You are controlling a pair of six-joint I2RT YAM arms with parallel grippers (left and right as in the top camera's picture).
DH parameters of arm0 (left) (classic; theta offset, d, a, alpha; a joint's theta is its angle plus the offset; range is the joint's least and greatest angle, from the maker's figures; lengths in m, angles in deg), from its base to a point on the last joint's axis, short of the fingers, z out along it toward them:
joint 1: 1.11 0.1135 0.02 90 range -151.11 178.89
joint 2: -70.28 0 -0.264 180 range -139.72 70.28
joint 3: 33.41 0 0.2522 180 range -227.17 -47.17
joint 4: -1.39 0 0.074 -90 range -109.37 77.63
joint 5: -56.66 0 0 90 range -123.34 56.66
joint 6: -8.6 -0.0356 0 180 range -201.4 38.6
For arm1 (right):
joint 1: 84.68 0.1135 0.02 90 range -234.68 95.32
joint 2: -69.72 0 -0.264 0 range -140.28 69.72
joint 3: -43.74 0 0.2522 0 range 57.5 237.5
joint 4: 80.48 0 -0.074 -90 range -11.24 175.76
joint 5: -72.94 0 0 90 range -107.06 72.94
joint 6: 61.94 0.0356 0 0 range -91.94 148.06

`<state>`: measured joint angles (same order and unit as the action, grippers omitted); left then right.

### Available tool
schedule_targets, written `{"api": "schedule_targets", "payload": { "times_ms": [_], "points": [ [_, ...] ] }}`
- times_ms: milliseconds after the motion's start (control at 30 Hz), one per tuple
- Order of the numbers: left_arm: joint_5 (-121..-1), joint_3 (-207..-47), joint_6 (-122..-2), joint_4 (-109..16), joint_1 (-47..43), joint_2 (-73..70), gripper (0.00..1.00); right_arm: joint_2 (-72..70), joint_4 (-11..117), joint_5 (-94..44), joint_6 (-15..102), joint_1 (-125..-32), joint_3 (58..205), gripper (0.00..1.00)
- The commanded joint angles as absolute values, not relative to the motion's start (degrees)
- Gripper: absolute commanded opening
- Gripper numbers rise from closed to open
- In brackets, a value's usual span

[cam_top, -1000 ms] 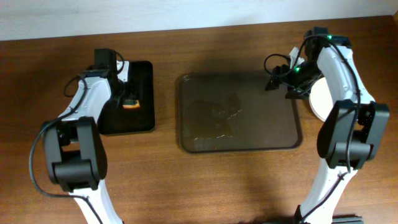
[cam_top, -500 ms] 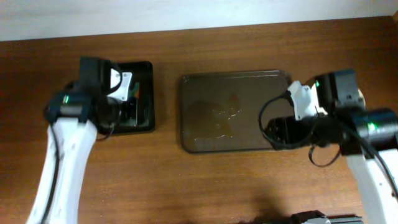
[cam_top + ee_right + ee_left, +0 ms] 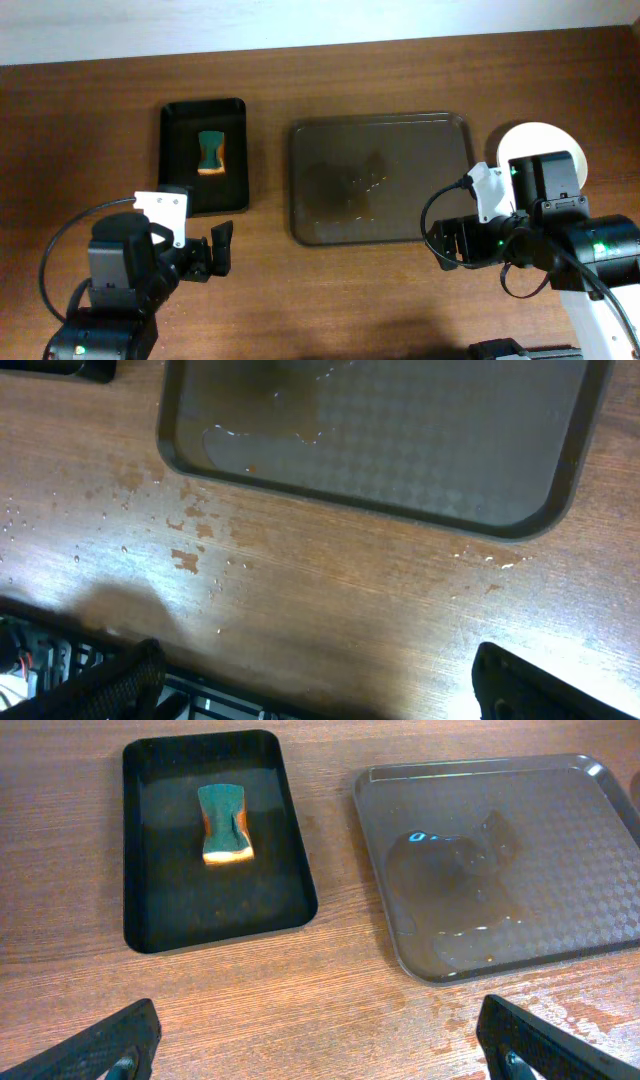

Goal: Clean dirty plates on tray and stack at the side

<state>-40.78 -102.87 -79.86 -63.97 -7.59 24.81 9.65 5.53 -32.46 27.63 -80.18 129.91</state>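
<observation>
Right of the tray [image 3: 420, 140], the plate [image 3: 540, 145] sits alone on the table; the tray holds only a puddle [image 3: 450, 890]. Left gripper [image 3: 315, 1032] and right gripper [image 3: 315, 672] are spread wide, empty. Risk: the right arm overlaps the plate, so a careless swing could knock it.

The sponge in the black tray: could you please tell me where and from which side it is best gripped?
Grip the sponge across its pinched middle, coming down from above. It lies flat in the black tray, apart from its walls, and its sides curve inward at the waist, so a grip would likely seat there. The left end effector is nearer and open.
</observation>
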Motion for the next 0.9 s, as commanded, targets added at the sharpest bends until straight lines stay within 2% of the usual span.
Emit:
{"api": "schedule_targets", "payload": {
  "times_ms": [0,367,500,533,567,633,733,867],
  "points": [
    [-40.37,-102.35,-79.53,-64.06,-7.61,24.90,1.00,9.71,5.44,-31.76,27.42,-80.03,129.69,0.98],
    [-40.37,-102.35,-79.51,-64.08,-7.61,24.90,1.00,10.56,8.20,-31.33,27.35,-80.21,128.97,0.98],
    [-40.37,-102.35,-79.51,-64.08,-7.61,24.90,1.00,23.31,21.88,-31.30,26.74,-80.25,119.48,0.98],
    [-40.37,-102.35,-79.51,-64.08,-7.61,24.90,1.00,28.95,27.58,-31.13,26.74,-80.25,113.67,0.98],
    [-40.37,-102.35,-79.51,-64.08,-7.61,24.90,1.00,38.54,38.43,-31.15,26.76,-80.25,102.37,0.98],
    [-40.37,-102.35,-79.51,-64.12,-7.61,24.90,1.00,46.74,47.82,-31.22,26.78,-80.25,91.39,0.98],
    [-40.37,-102.35,-79.51,-64.10,-7.61,24.90,1.00,55.26,58.16,-31.37,26.78,-80.25,79.90,0.98],
    [-40.37,-102.35,-79.51,-64.10,-7.61,24.90,1.00,62.87,67.08,-29.27,26.76,-80.25,72.51,0.98]
  ]
}}
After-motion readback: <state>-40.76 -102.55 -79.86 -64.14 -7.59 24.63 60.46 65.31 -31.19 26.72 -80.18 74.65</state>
